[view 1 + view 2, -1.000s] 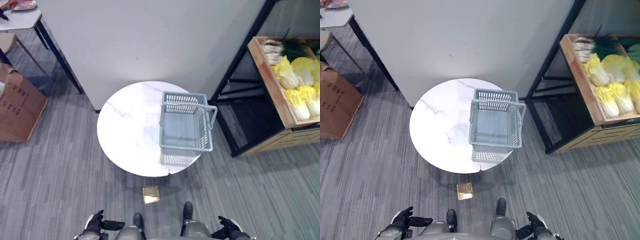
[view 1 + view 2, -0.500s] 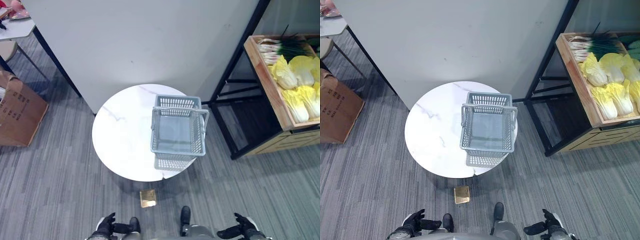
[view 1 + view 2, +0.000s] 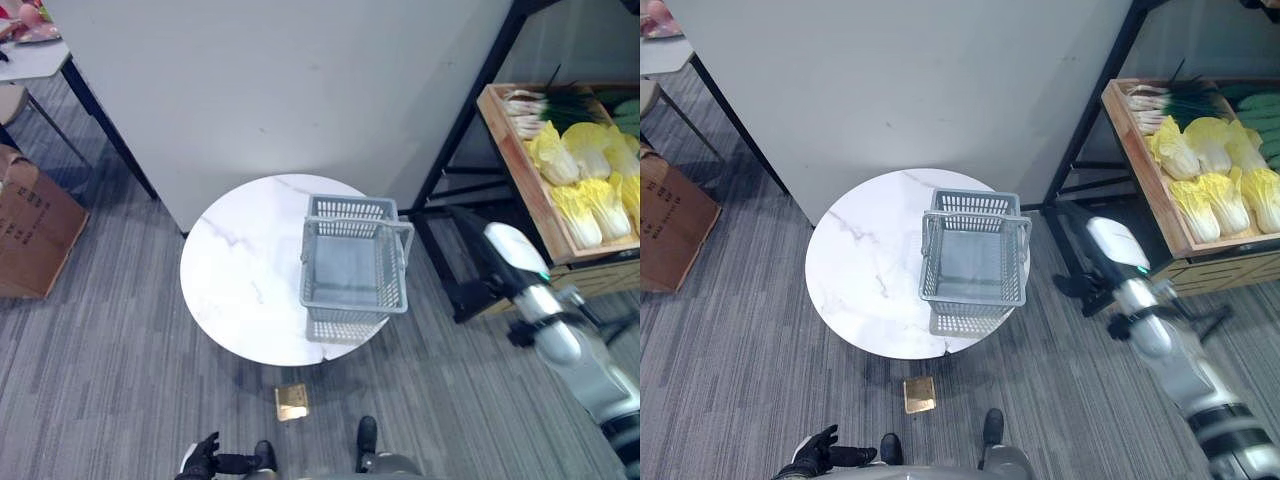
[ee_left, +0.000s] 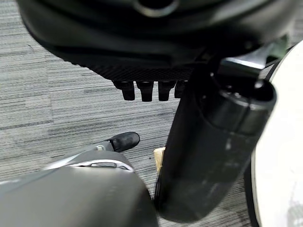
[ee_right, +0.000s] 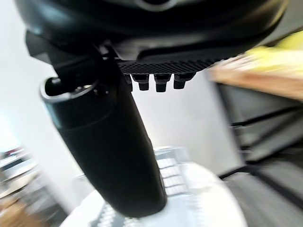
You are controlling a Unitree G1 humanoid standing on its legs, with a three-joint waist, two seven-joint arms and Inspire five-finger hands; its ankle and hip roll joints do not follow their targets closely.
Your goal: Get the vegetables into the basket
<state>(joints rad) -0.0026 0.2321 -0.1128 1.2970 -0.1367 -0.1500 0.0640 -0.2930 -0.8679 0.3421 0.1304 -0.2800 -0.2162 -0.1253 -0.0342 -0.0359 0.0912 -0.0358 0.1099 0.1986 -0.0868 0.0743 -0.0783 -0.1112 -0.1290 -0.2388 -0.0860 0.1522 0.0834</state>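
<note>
Clearly the right robot hand [image 5: 142, 85], fingers relaxed and empty, was nearer the cabbages [image 3: 1205, 185] at upper right; the basket [image 3: 974, 262] sat mid-frame on the table [image 3: 855, 275].

From the head our two eyes look steeply down, well above the round table [image 3: 240, 290] and grey basket [image 3: 974, 262] they share, while each wrist camera peers along its own hand [image 4: 156, 71] from very close, past floor or wall.

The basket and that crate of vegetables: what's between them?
In the right eye view, a black shelf post and the robot's raised right hand lie between basket and crate.
</note>
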